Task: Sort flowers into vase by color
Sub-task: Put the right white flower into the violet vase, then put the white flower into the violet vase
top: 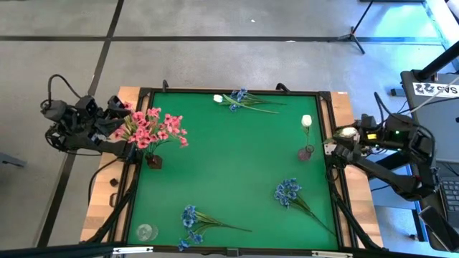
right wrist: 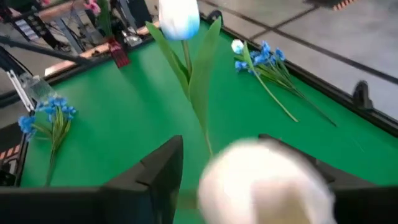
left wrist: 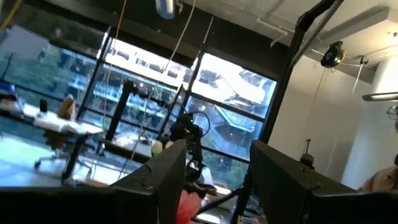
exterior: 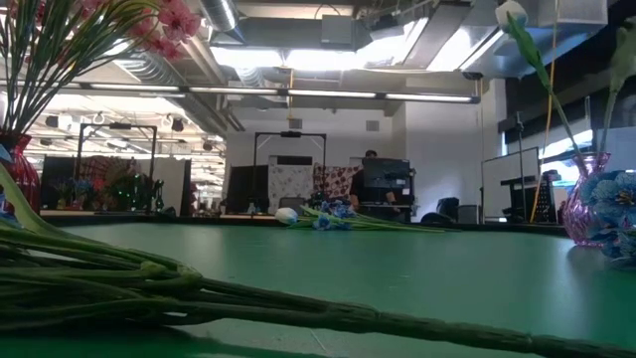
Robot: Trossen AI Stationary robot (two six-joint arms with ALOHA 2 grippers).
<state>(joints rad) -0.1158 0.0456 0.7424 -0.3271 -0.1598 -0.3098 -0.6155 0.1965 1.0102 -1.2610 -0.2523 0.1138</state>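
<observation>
Right gripper [top: 343, 136], right edge of frame: fingers open beside a white tulip-like bud [top: 348, 132]. Small pink glass vase [top: 306, 152] already holding one white tulip [top: 307, 120]. Left gripper [top: 115, 113], upper left, idle; fingers parted, empty.

I'm seeing the left gripper [left wrist: 217, 180] pointing up into the room, fingers [left wrist: 165, 180] standing apart, a blurred pink flower [left wrist: 189, 205] showing between them, windows [left wrist: 149, 81] behind.

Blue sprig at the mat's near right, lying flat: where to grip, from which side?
Grip the blue sprig mid-stem, coming straight down with the fingers across the stem. It lies flat, with the blossoms bunched at one end and bare thin stem trailing toward the mat's corner; the right gripper is nearer.
</observation>
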